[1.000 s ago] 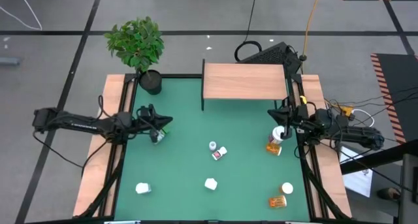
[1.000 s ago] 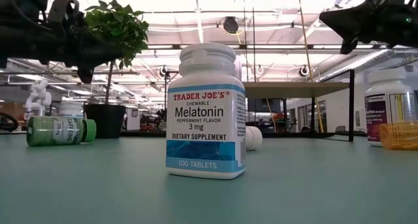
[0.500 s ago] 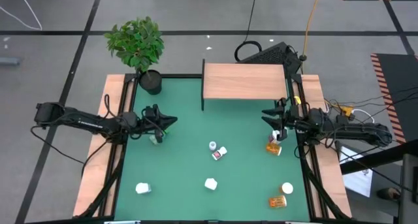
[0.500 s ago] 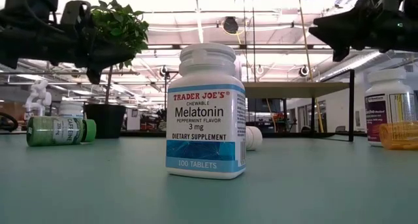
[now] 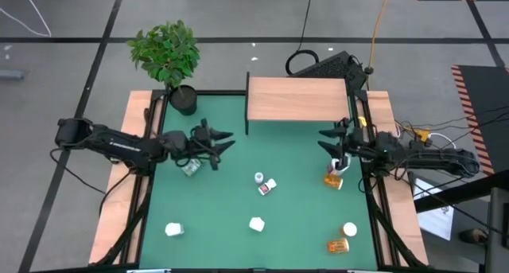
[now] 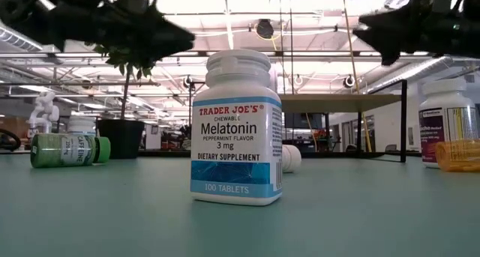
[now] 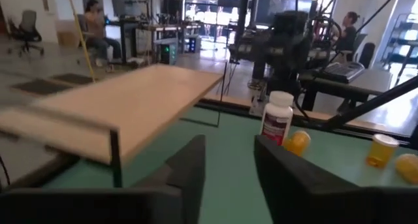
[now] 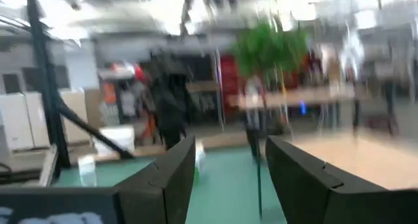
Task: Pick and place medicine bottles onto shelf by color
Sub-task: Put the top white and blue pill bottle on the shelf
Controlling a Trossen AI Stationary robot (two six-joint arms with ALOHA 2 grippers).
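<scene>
From beside the table, both arms are seen reaching in over the green mat [image 5: 238, 233], and neither is carrying a bottle. The left gripper [image 5: 223, 138] is swinging away from the plant side toward the shelf [image 5: 298, 98], having travelled well forward over the last second; the green-capped bottle [image 5: 191, 169] that was under its fingers is now lying behind and below the jaws, on its side on the mat. This is reading as a release or a missed pick, so that bottle is still waiting to be shelved. The left jaws are standing apart with nothing between them, and through the gap the wrist view is showing only mat and a white bottle [image 7: 276, 117] well ahead. The right gripper [image 5: 328, 138] is hovering just forward of a white upright bottle [image 5: 339, 163] and an amber bottle [image 5: 334, 178], both sitting behind the fingertips rather than between them; its jaws have been widening and are now parted, gripping nothing. The shelf is standing bare of bottles, ahead of both jaws. The remaining bottles are scattered on the mat below and behind the grippers, including the Melatonin bottle [image 6: 237, 128] standing upright mid-mat.
</scene>
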